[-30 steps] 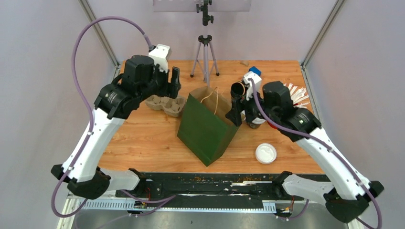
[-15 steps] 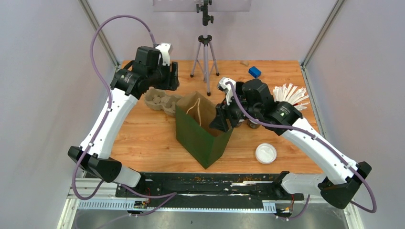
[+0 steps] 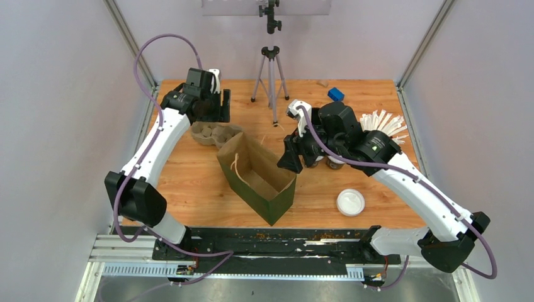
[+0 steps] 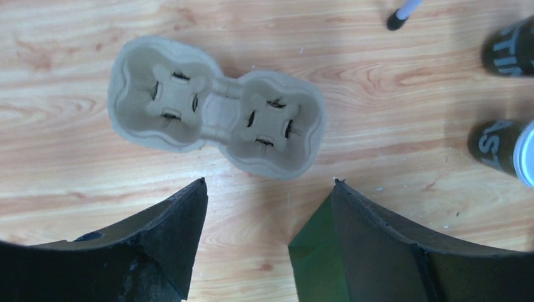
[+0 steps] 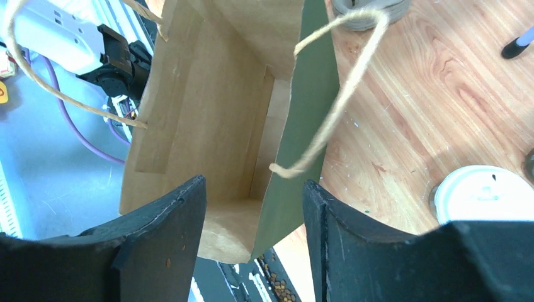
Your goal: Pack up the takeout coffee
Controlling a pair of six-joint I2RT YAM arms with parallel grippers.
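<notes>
The two lidded coffee cups (image 4: 504, 145) sit on the table beside the green bag (image 3: 252, 185), outside it and apart from the cardboard carrier (image 4: 217, 116). The left gripper (image 4: 269, 189) hangs spread wide and empty above that carrier, while the right gripper (image 5: 255, 189), also wide, straddles the bag's wall without pinching it. The cups are probably light, thin-walled paper (a hard squeeze could pop the lids), so take each gently round the body under the lid, upright.
</notes>
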